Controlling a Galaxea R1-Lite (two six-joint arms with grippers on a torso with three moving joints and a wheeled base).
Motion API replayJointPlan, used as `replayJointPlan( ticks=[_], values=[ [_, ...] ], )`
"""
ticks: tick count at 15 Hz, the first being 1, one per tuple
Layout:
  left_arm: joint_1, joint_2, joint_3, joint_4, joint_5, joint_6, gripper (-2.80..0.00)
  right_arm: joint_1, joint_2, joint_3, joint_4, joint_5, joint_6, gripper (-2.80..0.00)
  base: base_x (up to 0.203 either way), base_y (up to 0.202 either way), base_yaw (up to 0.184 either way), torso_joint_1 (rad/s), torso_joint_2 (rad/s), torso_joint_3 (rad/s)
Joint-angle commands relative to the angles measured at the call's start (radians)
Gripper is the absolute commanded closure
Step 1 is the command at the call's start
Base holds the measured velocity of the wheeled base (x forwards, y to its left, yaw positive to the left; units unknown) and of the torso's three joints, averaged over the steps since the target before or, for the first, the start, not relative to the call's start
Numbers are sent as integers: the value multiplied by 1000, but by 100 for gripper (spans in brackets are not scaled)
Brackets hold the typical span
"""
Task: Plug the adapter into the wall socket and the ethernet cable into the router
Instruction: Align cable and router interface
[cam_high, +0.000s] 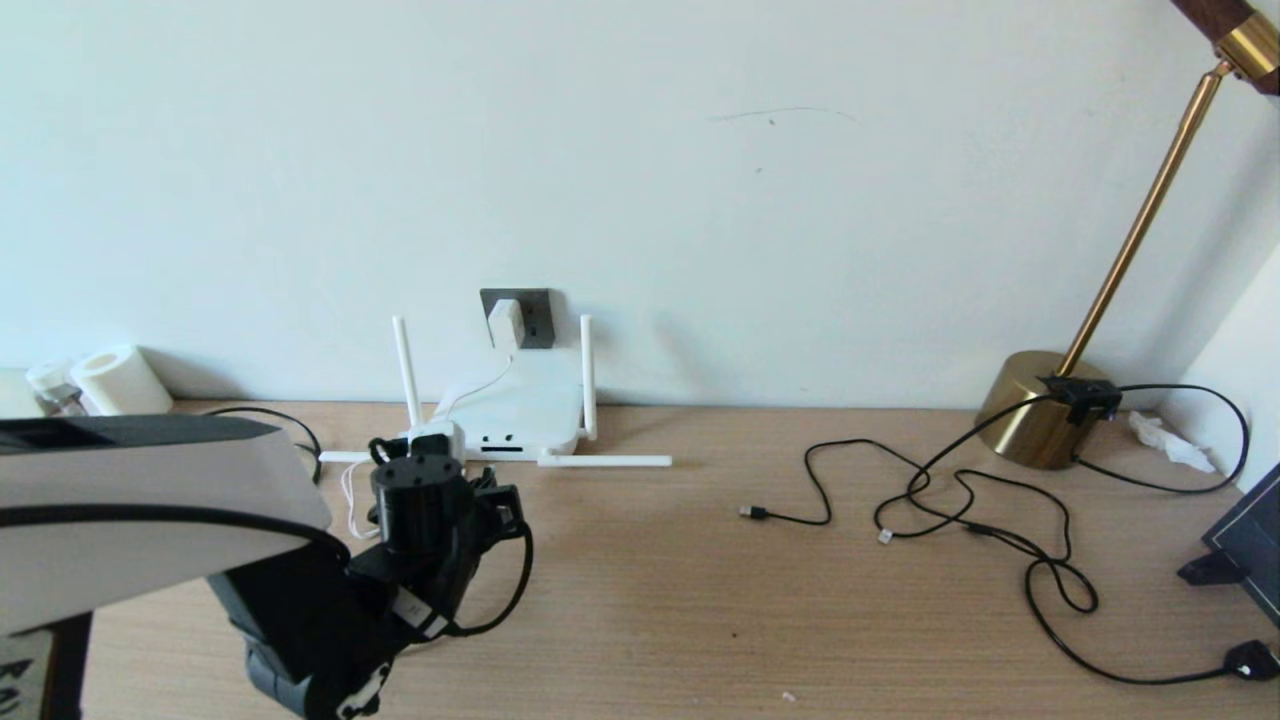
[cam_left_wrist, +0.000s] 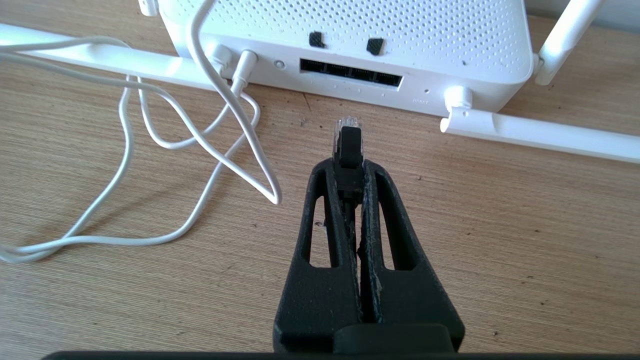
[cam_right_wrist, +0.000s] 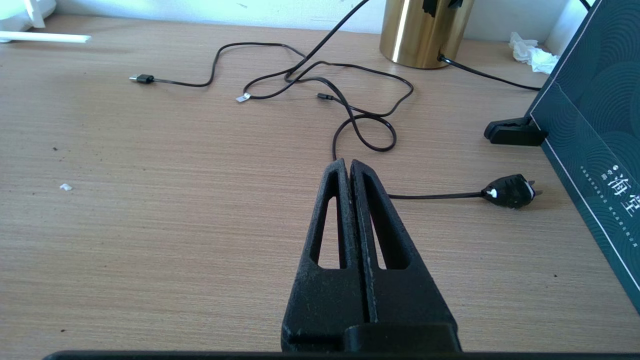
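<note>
The white adapter (cam_high: 507, 320) sits plugged into the dark grey wall socket (cam_high: 535, 318), and its thin white cord (cam_left_wrist: 200, 150) runs down to the router. The flat white router (cam_high: 525, 405) lies under the socket with its antennas spread. My left gripper (cam_left_wrist: 348, 167) is shut on the ethernet cable's black plug (cam_left_wrist: 348, 145), whose clear tip points at the router's row of dark ports (cam_left_wrist: 350, 72), a short gap away. The black ethernet cable (cam_high: 520, 570) loops back beside my left arm (cam_high: 420, 510). My right gripper (cam_right_wrist: 348, 162) is shut on nothing, low over the table's right half.
Thin black cords (cam_high: 950, 500) tangle on the right of the wooden table (cam_high: 650, 600), ending in a black plug (cam_right_wrist: 510, 191). A brass lamp base (cam_high: 1040, 405) stands at the back right, a dark green box (cam_right_wrist: 595, 130) at the right edge, and a white roll (cam_high: 120, 380) at the back left.
</note>
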Motion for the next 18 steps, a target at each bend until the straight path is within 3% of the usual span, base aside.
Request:
replayJointPlan(
  ticks=[1, 18],
  values=[
    [0, 8, -1, -7, 3, -2, 0, 0, 1, 0, 0, 0, 0, 0, 0, 0, 0, 0, 0, 0],
    [-3, 12, -3, -7, -60, 13, 0, 0, 1, 0, 1, 0, 0, 0, 0, 0, 0, 0, 0, 0]
  ],
)
